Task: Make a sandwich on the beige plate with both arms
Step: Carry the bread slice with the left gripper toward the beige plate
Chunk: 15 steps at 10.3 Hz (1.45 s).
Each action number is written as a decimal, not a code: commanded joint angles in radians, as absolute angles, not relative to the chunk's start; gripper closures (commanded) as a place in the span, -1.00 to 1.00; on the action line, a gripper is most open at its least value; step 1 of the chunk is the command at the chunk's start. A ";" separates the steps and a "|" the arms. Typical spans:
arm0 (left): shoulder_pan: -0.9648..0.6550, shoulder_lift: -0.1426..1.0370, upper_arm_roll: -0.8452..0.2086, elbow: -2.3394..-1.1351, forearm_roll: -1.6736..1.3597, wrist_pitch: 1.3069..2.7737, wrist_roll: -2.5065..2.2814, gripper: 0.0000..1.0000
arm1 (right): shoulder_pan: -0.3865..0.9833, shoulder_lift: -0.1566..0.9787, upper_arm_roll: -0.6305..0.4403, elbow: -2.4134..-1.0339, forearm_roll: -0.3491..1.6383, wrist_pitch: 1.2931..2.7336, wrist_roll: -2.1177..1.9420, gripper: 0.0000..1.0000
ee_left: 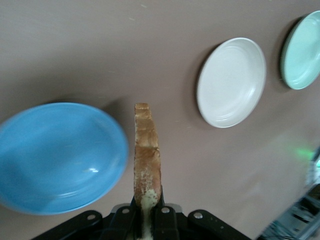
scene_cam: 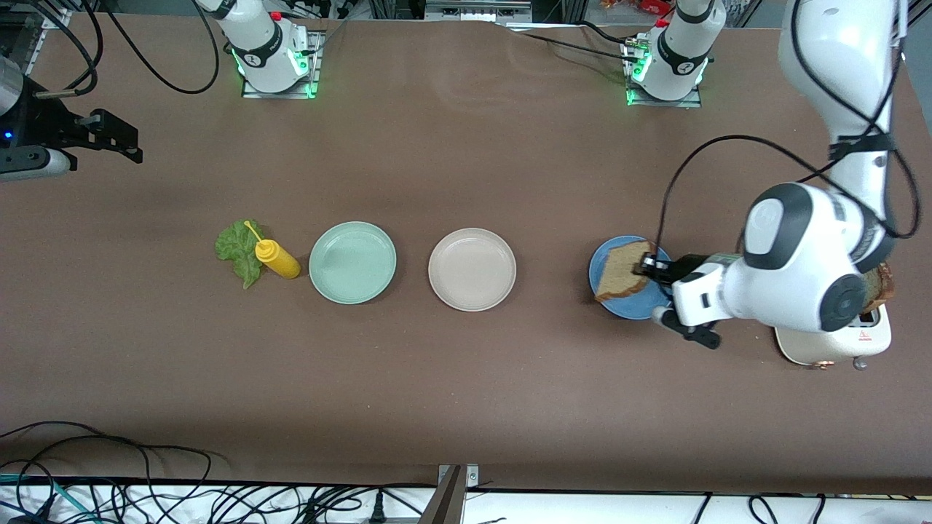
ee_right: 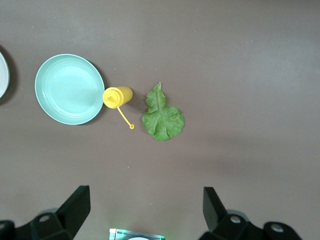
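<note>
On a brown table (scene_cam: pixel 466 407), the beige plate (scene_cam: pixel 472 269) lies bare. A bread slice (scene_cam: pixel 623 276) is clamped in the left gripper (scene_cam: pixel 645 266) over the blue plate (scene_cam: pixel 628 302). The right gripper (ee_right: pixel 145 207) is held open, waiting above the lettuce (ee_right: pixel 162 117). Assembly is not begun.

No readable text; toaster (scene_cam: pixel 837 342) bears a possibly red warning mark.
</note>
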<state>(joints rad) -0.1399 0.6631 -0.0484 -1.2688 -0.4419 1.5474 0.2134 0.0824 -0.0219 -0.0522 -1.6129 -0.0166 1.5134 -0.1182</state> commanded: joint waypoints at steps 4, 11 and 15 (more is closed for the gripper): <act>-0.216 0.721 -0.040 -1.255 -0.636 1.609 0.083 1.00 | 0.084 -0.025 -0.045 -1.594 -0.012 1.489 -0.109 -1.00; -0.328 0.736 -0.040 -1.256 -0.688 1.693 -0.081 1.00 | 0.092 0.049 -0.026 -1.594 -0.049 1.598 -0.034 -1.00; -0.357 0.755 -0.040 -1.256 -0.759 1.739 -0.106 1.00 | 0.089 0.071 -0.028 -1.595 -0.061 1.632 -0.034 -1.00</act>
<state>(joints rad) -0.3251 0.7446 -0.0513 -1.2684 -0.7218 1.7201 -0.0916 0.0876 0.0698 -0.0269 -1.6089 -0.0518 1.6359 -0.0446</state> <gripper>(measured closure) 0.907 0.000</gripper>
